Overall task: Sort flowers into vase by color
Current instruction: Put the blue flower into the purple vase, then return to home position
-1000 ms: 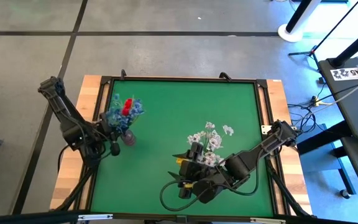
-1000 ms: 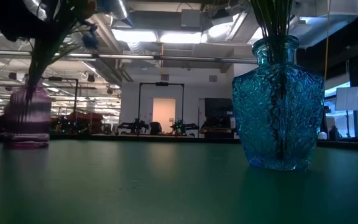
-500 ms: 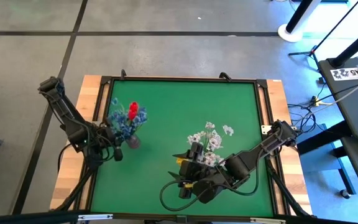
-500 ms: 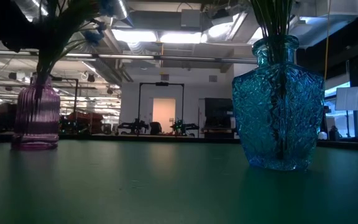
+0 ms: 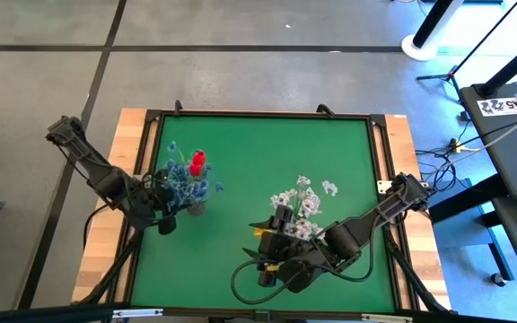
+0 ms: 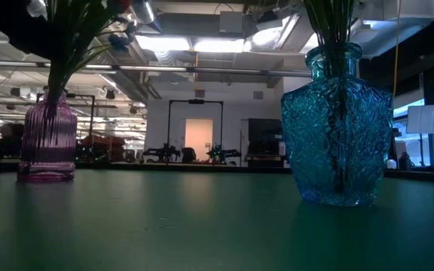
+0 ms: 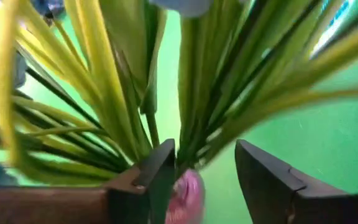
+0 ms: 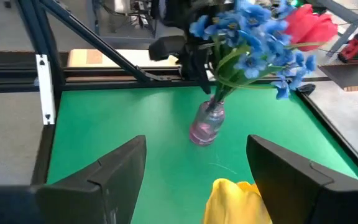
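Note:
A purple ribbed vase (image 5: 194,208) stands upright on the green mat and holds blue-blossom sprigs (image 5: 182,179) and a red tulip bud (image 5: 197,162). My left gripper (image 7: 207,177) is open around their green stems (image 7: 185,124), just above the vase's mouth (image 7: 190,190). A blue glass vase (image 6: 337,128) right of centre holds white-blossom sprigs (image 5: 302,199). My right gripper (image 8: 196,142) is open and high near the front. A yellow bud (image 8: 238,199) lies between its fingers, which stand clear of it. My left gripper is tilted around the bunch of stems above the vase's mouth. The stems lie close by one finger (image 7: 157,171), and I cannot tell whether they touch it. The stalks stand in the vase and the vase rests on the mat.
A black frame and wooden edges (image 5: 128,170) border the mat. Open mat lies between the two vases (image 6: 187,196) and along the far side (image 5: 267,144). Cables (image 5: 249,278) loop near the right arm at the front.
The purple vase, tilted a second ago, now stands upright and has slid a little toward the table's right and near edges. The blue and red flowers have moved with it. My left arm's elbow has swung out toward the table's left edge.

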